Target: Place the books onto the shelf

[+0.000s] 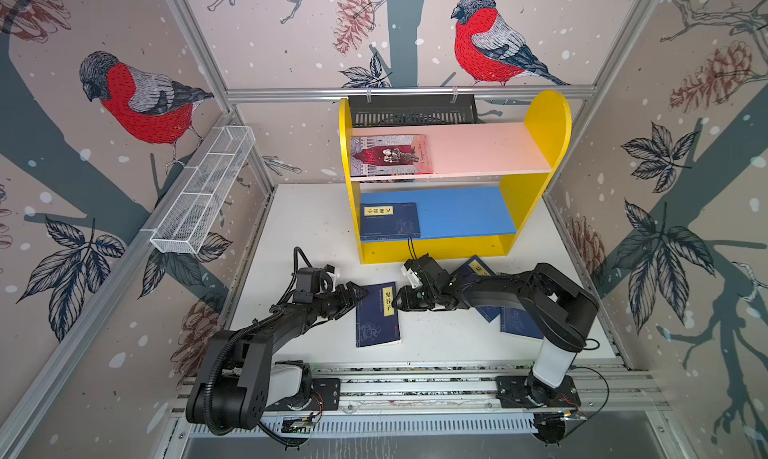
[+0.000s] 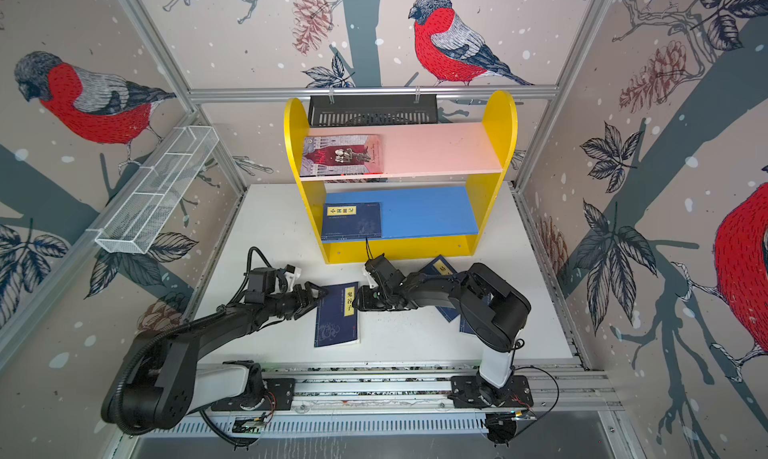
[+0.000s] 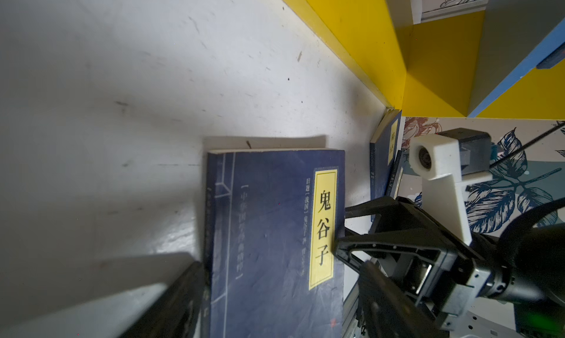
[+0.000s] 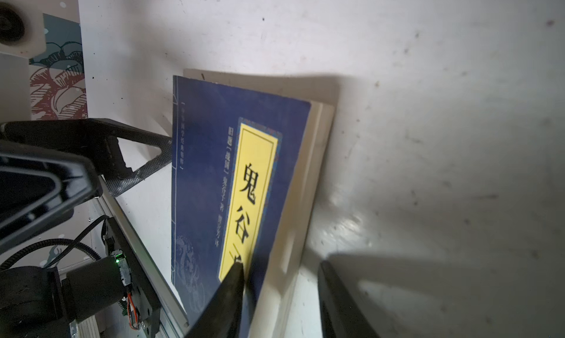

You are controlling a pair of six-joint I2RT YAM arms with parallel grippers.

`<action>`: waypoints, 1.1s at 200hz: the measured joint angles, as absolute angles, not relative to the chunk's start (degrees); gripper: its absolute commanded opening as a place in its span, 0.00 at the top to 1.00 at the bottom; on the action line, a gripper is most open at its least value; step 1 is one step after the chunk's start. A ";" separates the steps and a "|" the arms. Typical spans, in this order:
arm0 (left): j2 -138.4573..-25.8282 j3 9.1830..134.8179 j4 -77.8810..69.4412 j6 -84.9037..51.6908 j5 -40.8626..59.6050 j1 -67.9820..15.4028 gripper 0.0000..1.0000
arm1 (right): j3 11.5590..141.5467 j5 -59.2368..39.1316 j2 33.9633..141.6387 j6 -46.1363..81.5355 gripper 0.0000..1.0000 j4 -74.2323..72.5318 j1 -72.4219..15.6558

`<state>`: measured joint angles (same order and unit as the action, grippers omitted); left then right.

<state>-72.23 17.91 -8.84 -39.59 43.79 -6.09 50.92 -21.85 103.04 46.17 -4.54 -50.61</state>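
Note:
A navy book with a yellow label (image 1: pixel 377 315) (image 2: pixel 337 315) (image 3: pixel 269 229) (image 4: pixel 208 183) lies mid-table. My left gripper (image 1: pixel 356 297) (image 2: pixel 320 295) (image 3: pixel 281 269) is open, one finger touching the book's spine edge. From the other side, my right gripper (image 1: pixel 397 303) (image 2: pixel 359 301) (image 4: pixel 281 266) is open around the slightly raised page edge. One of its fingers rests on the label and the other stands apart on the table. The yellow shelf (image 1: pixel 548 120) (image 2: pixel 503 116) holds a dark red book (image 1: pixel 390 155) on its pink board and a navy book (image 1: pixel 390 220) on its blue board.
Two more navy books (image 1: pixel 478 268) (image 1: pixel 517 324) lie partly hidden under the right arm, near the shelf's base. A white wire basket (image 1: pixel 203 195) hangs on the left wall. A black slotted tray (image 1: pixel 411 110) hangs behind the shelf. The arms' rail (image 1: pixel 415 386) runs along the front.

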 measured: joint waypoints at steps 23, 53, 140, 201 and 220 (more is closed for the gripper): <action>-72.53 17.56 -10.33 -40.64 44.84 -6.52 0.20 | 51.33 -20.71 103.18 44.77 0.68 -3.55 -49.60; -72.84 17.45 -11.73 -42.00 45.32 -6.92 0.18 | 51.42 -19.97 103.48 42.81 0.72 -3.09 -46.94; -69.49 19.55 -4.19 -35.83 40.18 -6.96 0.17 | 49.39 -18.26 94.24 40.47 0.40 2.39 -45.30; -70.28 19.29 -3.86 -34.94 39.48 -6.96 0.17 | 47.18 -18.90 90.32 43.99 0.37 3.75 -53.28; -70.30 19.07 -4.25 -34.94 39.90 -7.01 0.17 | 46.22 -18.59 91.09 45.50 0.40 4.25 -55.33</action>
